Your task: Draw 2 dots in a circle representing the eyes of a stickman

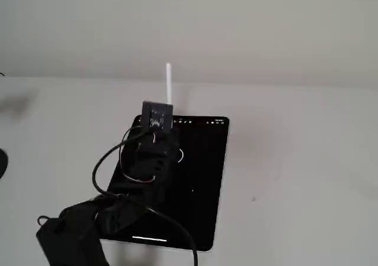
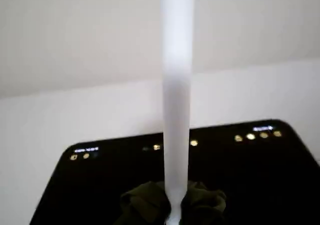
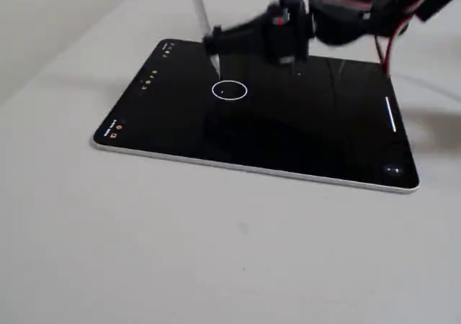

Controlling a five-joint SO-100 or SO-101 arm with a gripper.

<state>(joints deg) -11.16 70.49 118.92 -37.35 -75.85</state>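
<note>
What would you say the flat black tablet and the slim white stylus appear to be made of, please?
The flat black tablet looks glass-fronted and glossy, since its screen shows faint reflections, with a pale, possibly metal edge. The slim white stylus looks like smooth matte plastic, though blur leaves that open.

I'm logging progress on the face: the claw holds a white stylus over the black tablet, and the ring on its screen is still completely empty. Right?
Not quite. In a fixed view the circle already has one small white mark inside. The claw does hold the white stylus over the tablet.
</note>
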